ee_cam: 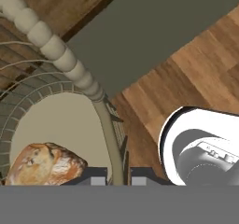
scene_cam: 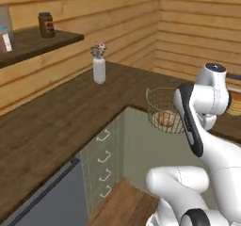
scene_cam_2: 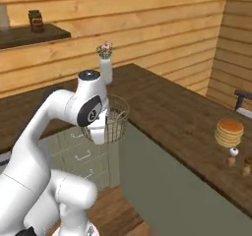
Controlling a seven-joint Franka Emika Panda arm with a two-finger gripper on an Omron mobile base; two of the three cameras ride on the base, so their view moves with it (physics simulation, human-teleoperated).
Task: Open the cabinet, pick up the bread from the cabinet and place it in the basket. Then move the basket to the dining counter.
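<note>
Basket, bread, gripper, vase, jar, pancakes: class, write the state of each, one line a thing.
Basket: upright, held by its rim at the counter edge, partly past it.
Bread: lying inside the basket.
Gripper: shut on the basket's rim wire.
Vase: upright on the counter, flowers in it.
Jar: upright on the shelf, lid on.
Pancakes: stacked on the counter.

light: even, bright | shadows: faint | blur: slight softness
</note>
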